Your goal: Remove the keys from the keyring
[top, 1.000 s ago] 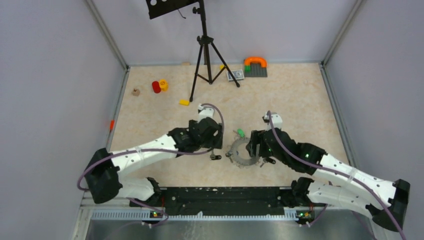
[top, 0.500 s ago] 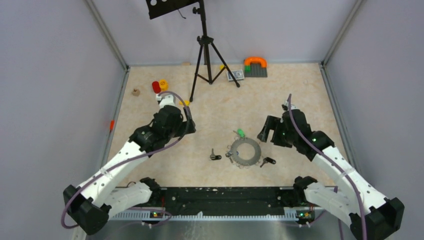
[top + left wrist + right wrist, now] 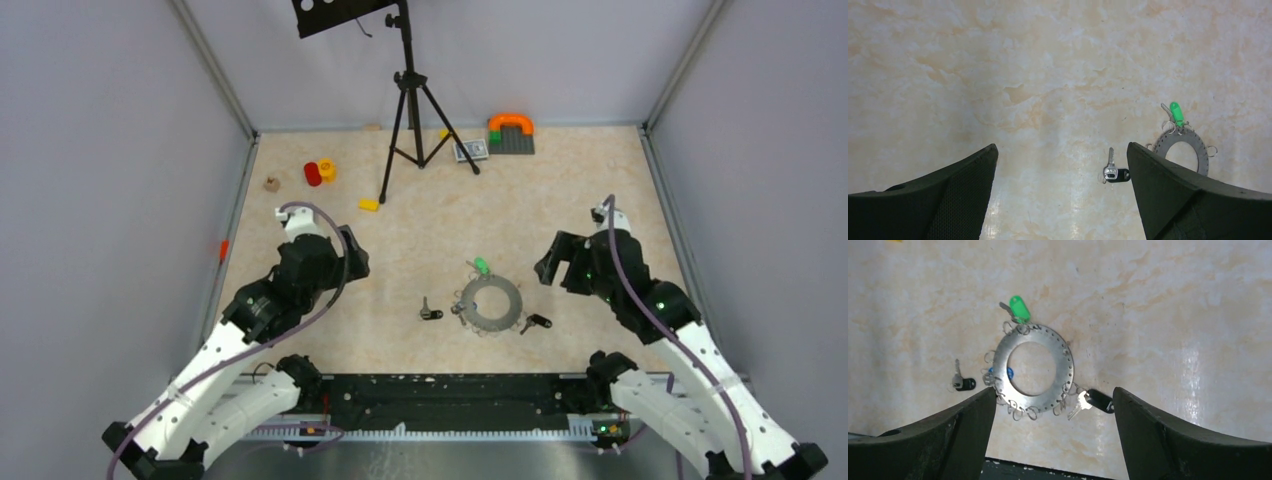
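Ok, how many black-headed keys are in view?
2. The left black-headed key lies apart from the keyring; the right black-headed key lies by its lower-right edge, whether attached is unclear. Others could lie hidden under the ring.

Shows keyring (image 3: pixel 491 304) flat on bench (image 3: pixel 600 180), loose key (image 3: pixel 430 312) near its left, second key (image 3: pixel 537 323) just beside its right, tagged key (image 3: pixel 481 266) at far edge.

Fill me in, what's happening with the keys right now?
Nothing is being handled. The left end effector and right end effector hang open on either side of the keyring, clear of it. The keyring lies flat. One black-headed key lies loose on its left-arm side, a second black-headed key by its right-arm side, and the green-tagged key at its far rim.
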`<action>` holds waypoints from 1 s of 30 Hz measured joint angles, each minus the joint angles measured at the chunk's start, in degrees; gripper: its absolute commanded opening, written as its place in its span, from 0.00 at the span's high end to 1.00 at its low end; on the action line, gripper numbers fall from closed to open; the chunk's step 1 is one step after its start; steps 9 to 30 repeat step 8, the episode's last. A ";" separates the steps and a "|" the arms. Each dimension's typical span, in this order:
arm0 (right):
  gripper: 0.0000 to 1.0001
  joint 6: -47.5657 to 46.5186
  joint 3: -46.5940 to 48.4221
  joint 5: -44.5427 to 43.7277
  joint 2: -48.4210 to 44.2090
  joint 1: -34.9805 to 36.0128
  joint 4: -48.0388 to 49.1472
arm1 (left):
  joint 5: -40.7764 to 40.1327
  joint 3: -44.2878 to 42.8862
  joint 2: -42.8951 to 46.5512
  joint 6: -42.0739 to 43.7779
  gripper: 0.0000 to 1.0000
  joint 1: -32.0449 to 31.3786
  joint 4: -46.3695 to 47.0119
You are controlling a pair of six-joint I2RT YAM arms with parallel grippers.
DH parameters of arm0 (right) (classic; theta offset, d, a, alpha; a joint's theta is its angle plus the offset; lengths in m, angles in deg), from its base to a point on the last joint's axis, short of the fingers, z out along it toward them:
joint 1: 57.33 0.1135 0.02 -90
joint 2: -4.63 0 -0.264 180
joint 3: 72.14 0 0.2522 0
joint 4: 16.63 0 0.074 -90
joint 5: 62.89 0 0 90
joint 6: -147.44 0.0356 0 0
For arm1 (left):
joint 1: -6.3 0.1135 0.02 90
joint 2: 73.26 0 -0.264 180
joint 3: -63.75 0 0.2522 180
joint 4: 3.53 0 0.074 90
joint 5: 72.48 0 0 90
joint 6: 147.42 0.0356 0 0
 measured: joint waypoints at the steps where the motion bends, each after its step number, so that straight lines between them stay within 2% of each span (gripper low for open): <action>1: 0.14 -0.11 0.00 -0.20 -1.51 0.00 0.31 | -0.15 0.04 0.79 -0.09 0.01 -0.02 -0.09; 4: 0.14 -0.66 -0.04 -1.11 -7.50 0.00 2.25 | -0.90 0.11 3.61 -0.46 0.01 -0.02 -0.37; 8: 0.13 -1.11 -0.04 -1.73 -10.93 0.00 3.82 | -1.95 0.17 6.16 -0.68 0.01 -0.02 -0.90; 30: 0.13 -1.11 -0.04 -1.73 -10.93 0.00 3.82 | -1.95 0.17 6.16 -0.68 0.01 -0.02 -0.90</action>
